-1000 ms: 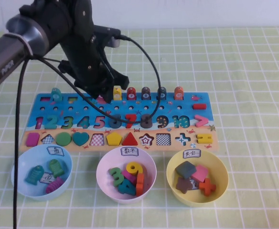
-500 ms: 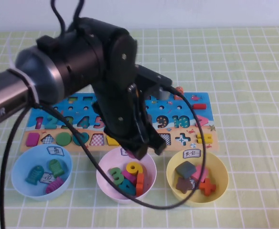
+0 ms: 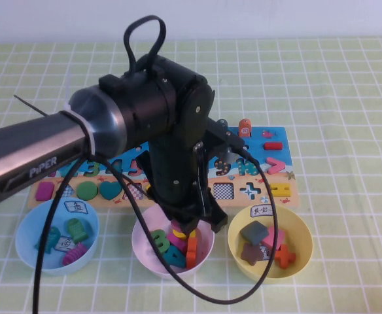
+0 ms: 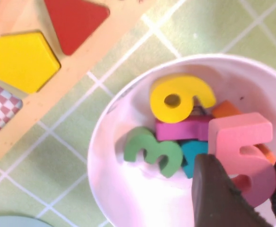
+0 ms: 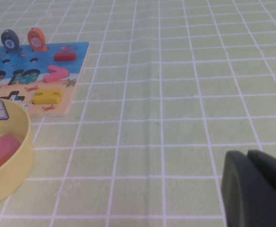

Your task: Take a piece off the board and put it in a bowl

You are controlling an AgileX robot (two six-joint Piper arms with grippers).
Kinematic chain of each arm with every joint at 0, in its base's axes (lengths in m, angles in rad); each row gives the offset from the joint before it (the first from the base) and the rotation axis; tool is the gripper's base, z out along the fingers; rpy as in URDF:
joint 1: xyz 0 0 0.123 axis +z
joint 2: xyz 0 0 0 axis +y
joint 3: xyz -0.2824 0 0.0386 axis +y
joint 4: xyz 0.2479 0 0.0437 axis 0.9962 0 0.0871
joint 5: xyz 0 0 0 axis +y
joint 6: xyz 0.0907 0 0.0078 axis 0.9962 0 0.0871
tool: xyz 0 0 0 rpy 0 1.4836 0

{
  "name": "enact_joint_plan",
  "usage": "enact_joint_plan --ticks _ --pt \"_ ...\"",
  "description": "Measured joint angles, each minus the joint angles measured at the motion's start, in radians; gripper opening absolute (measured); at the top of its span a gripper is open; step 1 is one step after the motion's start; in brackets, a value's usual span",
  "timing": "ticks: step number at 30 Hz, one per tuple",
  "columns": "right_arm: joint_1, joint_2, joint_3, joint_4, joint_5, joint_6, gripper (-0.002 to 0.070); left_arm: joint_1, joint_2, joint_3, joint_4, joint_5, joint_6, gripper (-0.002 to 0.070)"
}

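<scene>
Pink numeral 5 [image 4: 242, 151] sits pinched in the left pincer [image 4: 242, 189], low over the pale pink-lilac bowl [image 3: 142, 242], just above a yellow 9 [image 4: 178, 97], a green 3 [image 4: 152, 151] and other pieces. Bowl sits on the green-checked tabletop [image 3: 348, 98], just in front of the board [image 3: 279, 173]. Right pincer [image 5: 254, 187] hovers low over bare tabletop beside the yellow bowl [image 5: 15, 184]; it is shut.

Near the front edge of my worktop sit a light blue bowl [image 3: 27, 252] at left and a yellow bowl [image 3: 298, 256] right of the middle.
</scene>
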Motion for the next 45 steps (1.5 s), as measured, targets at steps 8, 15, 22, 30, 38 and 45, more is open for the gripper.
enact_joint_plan --ticks 8,15,22,30,38,45 --pt "0.0 0.0 0.0 0.0 0.0 0.0 -0.0017 0.0 0.018 0.063 0.038 -0.031 0.0 0.0213" --pt "0.0 0.0 0.0 0.0 0.0 0.0 -0.0017 0.006 0.018 0.089 0.041 -0.071 -0.004 0.0229" --pt "0.0 0.0 0.0 0.0 0.0 0.0 -0.0017 0.005 0.018 0.089 0.041 -0.078 -0.034 0.0456" --pt "0.0 0.0 0.0 0.0 0.0 0.0 -0.0017 0.004 -0.034 0.097 0.061 -0.127 -0.07 0.0509" --pt "0.0 0.0 0.0 0.0 0.0 0.0 -0.0017 0.002 -0.353 0.196 0.175 -0.27 -0.101 0.0077" --pt "0.0 0.0 0.0 0.0 0.0 0.0 -0.0017 0.002 -0.767 0.559 0.187 -0.573 -0.109 0.0008"
